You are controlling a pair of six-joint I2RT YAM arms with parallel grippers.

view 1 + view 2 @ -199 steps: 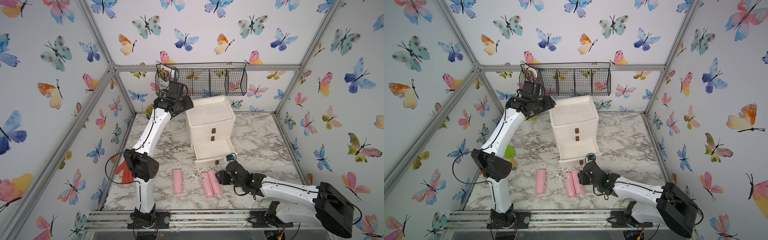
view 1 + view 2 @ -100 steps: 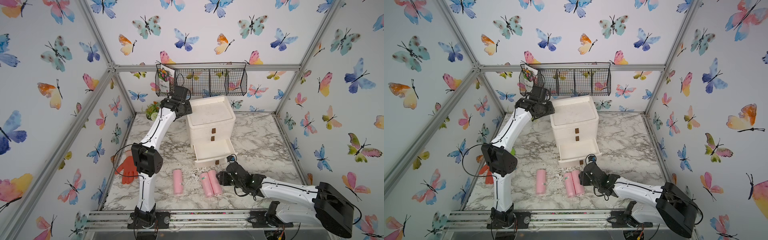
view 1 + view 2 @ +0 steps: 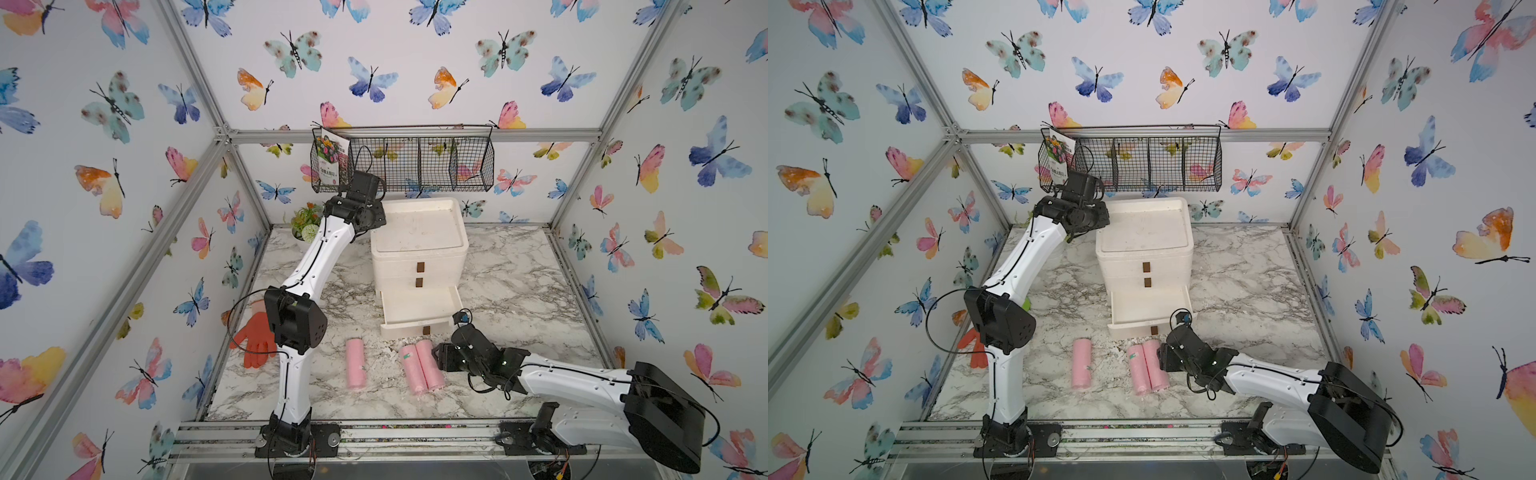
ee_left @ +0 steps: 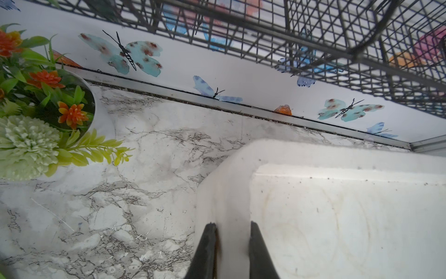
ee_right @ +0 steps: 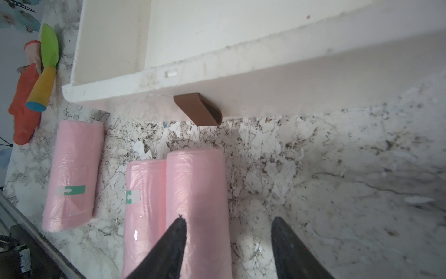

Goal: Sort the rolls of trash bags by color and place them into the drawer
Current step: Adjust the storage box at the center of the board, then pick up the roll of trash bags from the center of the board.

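Altogether three pink rolls (image 3: 356, 364), one cabinet (image 3: 397, 266), three drawers (image 3: 415, 323), one orange glove (image 3: 255, 345)

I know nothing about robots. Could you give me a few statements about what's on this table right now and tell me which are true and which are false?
1. Three pink rolls lie on the marble table. True.
2. The bottom drawer is shut. False: it is pulled out.
3. The right gripper holds a roll in the air. False: it is open, low beside the paired rolls.
4. The left gripper is closed on the white drawer unit's top rim. True.
5. The orange glove lies inside the drawer. False: it lies on the table beside the left arm.
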